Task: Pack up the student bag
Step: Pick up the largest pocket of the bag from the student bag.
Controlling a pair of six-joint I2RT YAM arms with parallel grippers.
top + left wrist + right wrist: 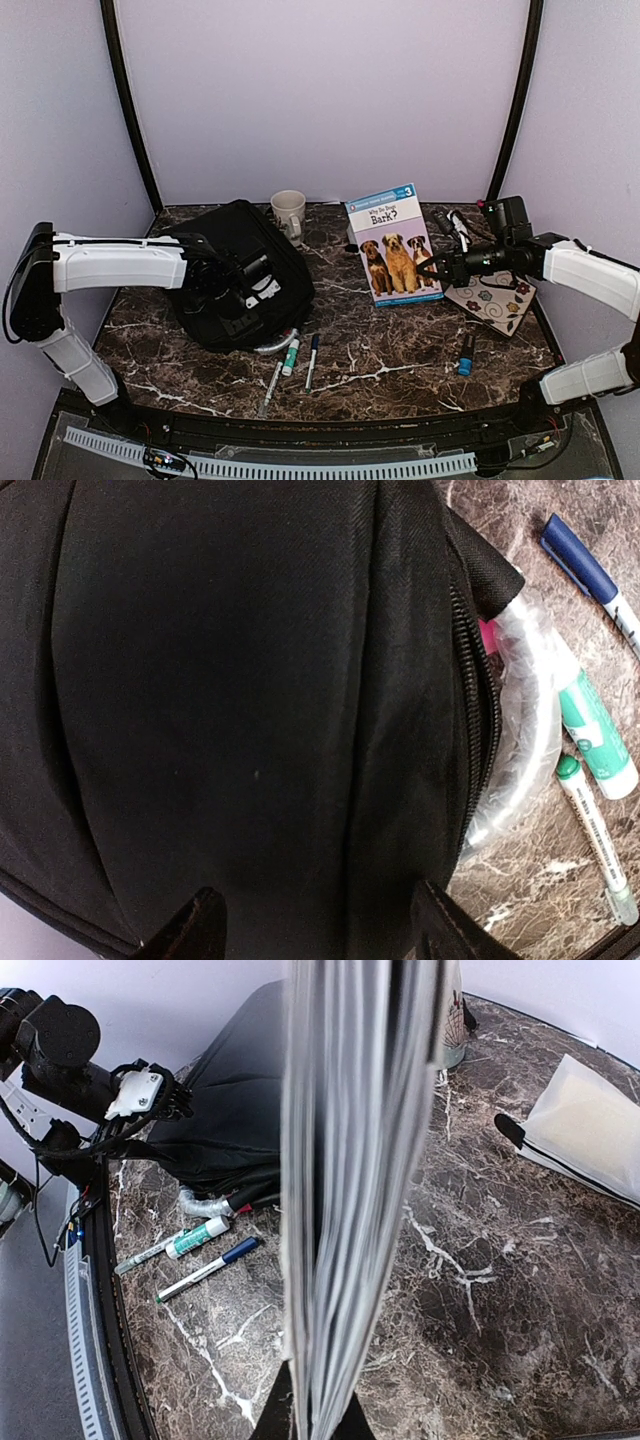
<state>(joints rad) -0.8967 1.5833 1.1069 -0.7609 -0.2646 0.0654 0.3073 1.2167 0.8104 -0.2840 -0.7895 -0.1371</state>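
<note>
1. The student bag (240,278) lay flat on the left-centre of the marble table (400,375), and a white mug (288,212) stood just behind its far corner.
2. The left gripper (315,935) hung right over the bag's black top panel. Its jaws were spread wide and gripped nothing. Whether the fingertips (190,930) brushed the fabric, I couldn't tell.
3. At the bag's near edge, a curved piece of clear plastic poked out beside the zipper. Close by on the table lay a teal marker (595,730), a green-capped pen (592,830) and a blue pen (585,565).
4. On the other side, the right gripper (430,268) was clamped tight on the right edge of the dog book (395,245). The wrist view showed the pages edge-on, pinched between the fingers.
5. The book's cover faced the overhead camera, three dogs on show. It sat apart from the bag, between the bag and a flowered pouch (495,303). I couldn't tell whether its lower edge touched the table.
6. A blue-capped marker (466,355) lay on its own near the front right of the table.
</note>
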